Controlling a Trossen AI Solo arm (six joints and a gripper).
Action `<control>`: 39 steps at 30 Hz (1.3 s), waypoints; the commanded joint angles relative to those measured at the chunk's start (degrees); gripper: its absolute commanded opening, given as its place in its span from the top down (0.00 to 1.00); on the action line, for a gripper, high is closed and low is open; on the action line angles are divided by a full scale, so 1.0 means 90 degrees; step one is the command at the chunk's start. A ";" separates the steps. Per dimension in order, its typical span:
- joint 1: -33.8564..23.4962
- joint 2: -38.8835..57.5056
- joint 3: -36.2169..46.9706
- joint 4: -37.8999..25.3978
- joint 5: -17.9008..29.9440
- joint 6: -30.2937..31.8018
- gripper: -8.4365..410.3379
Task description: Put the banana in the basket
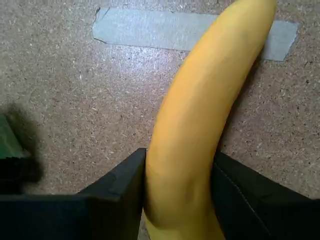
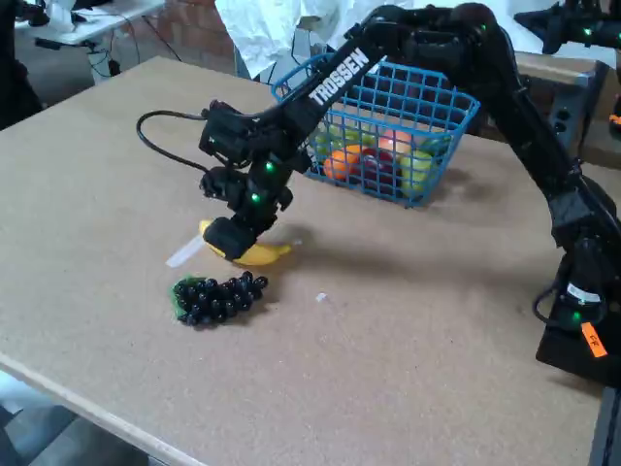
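The banana (image 1: 200,125) is seen lying on the table (image 2: 408,330), in the fixed view well to the left of and in front of the basket (image 2: 441,136). In the wrist view its near end is pinched between the two black fingers (image 1: 122,185) of the end effector (image 1: 177,195), one finger pressed against each side of the fruit. The far end is pointed toward a strip of pale tape (image 1: 150,30) stuck flat to the table; the tip is seen over the tape, though contact cannot be confirmed.

In the fixed view the end effector (image 2: 233,238) is found lowered over the banana (image 2: 262,254), with parts of the yellow fruit left showing on both its left and right sides. A bunch of dark grapes (image 2: 218,296) is recorded on the table just in front of the banana, apart from it.

The basket is noted upright near the far edge of the table, with several pieces of fruit (image 2: 369,160) inside it, orange, red and green. The black arm (image 2: 437,49) is seen reaching over the basket from its base (image 2: 577,330) at the right edge of the table.
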 commanded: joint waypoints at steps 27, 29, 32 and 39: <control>0.0007 -0.2914 0.0185 0.0396 0.0206 -0.0355 0.98; 0.0007 -0.3283 0.0185 0.0408 0.0209 -0.0352 0.98; 0.0007 -0.3793 0.0185 0.0437 0.0216 -0.0345 0.98; 0.0007 -0.4855 0.0182 0.0432 0.1020 -0.0500 0.98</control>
